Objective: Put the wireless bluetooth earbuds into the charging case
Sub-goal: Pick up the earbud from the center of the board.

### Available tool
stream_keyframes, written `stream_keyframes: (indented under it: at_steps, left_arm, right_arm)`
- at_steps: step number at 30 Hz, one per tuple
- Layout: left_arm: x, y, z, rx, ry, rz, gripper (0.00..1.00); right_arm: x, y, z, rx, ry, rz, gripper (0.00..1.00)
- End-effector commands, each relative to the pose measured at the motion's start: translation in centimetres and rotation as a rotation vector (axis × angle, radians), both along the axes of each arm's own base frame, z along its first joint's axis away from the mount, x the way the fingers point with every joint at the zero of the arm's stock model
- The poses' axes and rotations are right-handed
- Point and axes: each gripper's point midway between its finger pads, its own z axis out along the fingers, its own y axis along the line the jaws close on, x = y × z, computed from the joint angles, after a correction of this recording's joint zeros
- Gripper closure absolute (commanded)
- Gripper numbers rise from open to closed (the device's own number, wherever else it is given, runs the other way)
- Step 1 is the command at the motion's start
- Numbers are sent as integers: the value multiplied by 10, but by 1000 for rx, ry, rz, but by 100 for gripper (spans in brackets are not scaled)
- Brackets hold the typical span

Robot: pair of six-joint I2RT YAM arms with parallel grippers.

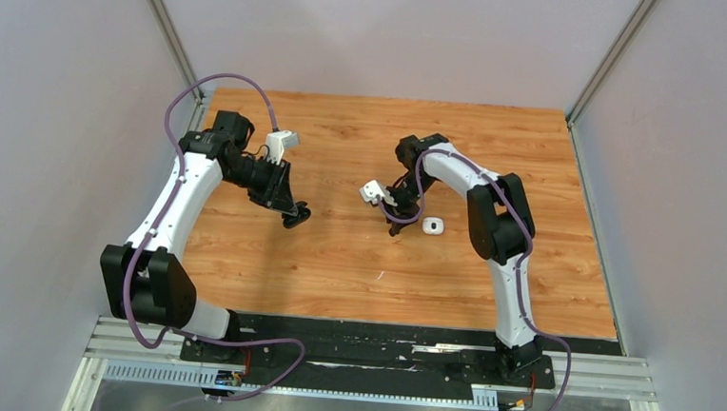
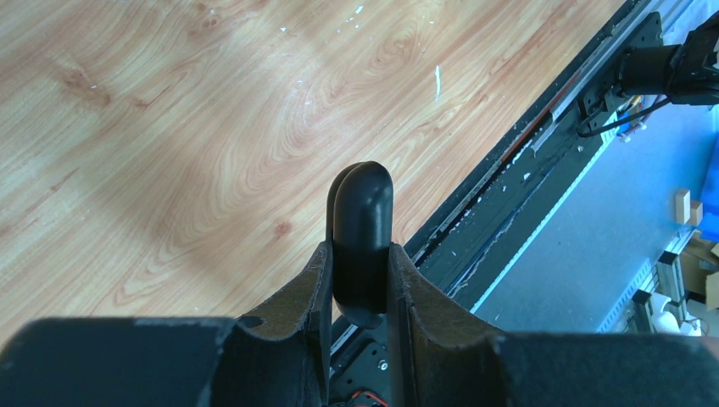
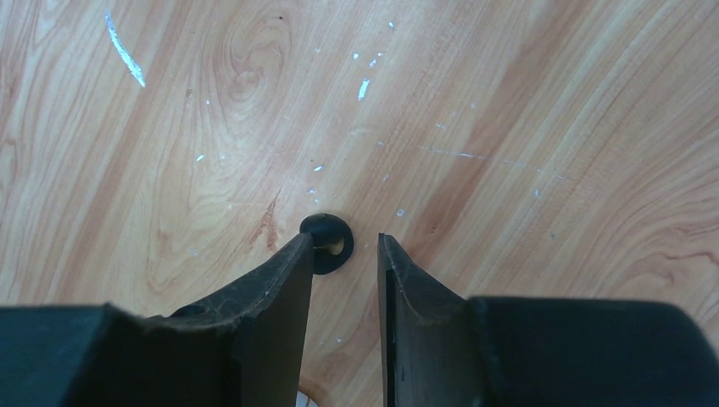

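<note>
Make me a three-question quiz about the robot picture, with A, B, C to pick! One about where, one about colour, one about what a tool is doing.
1. Where is the white case?
A. On the table, by the right tool
B. In the left tool
C. On an arm

2. What colour is the case in the left tool?
A. White
B. Black
C. Red

3. What is the right tool doing?
A. Shut on the white case
B. Open, with a black earbud at one finger
C. Shut on nothing

Answers:
1. A, it lies on the wood.
2. B, the left wrist view shows it black.
3. B, a gap shows between its fingers.
</note>
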Motion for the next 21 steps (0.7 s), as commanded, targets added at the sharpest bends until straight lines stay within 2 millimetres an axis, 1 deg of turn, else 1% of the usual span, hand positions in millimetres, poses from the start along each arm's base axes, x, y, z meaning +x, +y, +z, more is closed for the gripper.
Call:
stream_keyframes:
  at_steps: [1, 4, 11, 15, 21]
  left_arm:
    - [2, -2, 3, -25, -8, -2, 100]
    - [2, -2, 2, -26, -6, -2, 100]
    - [3, -3, 1, -27, -3, -3, 100]
    - [4, -3, 1, -28, -1, -1, 100]
    - [5, -3, 0, -28, 4, 0, 100]
  right_arm:
    - [4, 13, 6, 39, 31, -43, 67]
    - [2, 13, 5, 38, 39, -43, 66]
    - [-7, 4, -3, 10, 35, -27, 64]
    - [-8, 4, -3, 15, 33, -30, 64]
    - [-5, 7, 0, 22, 35, -46, 71]
